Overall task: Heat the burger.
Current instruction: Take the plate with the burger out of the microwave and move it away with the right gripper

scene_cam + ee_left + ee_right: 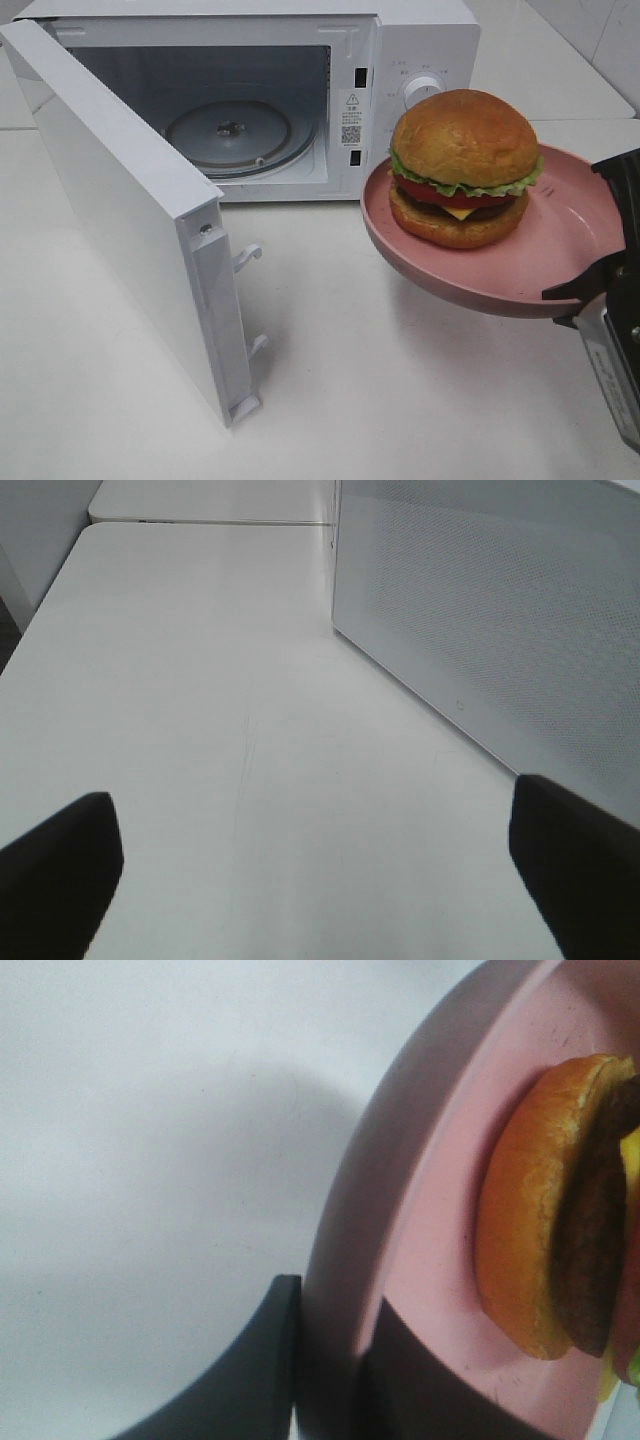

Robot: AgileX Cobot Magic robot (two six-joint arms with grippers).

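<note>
The burger [463, 165], with its golden bun, lettuce, tomato, cheese and patty, sits on a round pink plate [560, 250]. The plate hangs in the air just right of the microwave's open front. My right gripper [598, 232] is shut on the plate's right rim. In the right wrist view its two dark fingers pinch the rim [335, 1370], with the burger [530, 1210] farther in on the plate [440, 1210]. My left gripper [315, 880] is open and empty, low over the white table [200, 680], and does not show in the high view.
The white microwave [420, 40] stands at the back with its door [120, 200] swung wide toward the left front. Its glass turntable [230, 135] is bare. A white dotted panel of the microwave [500, 610] rises close beside my left gripper.
</note>
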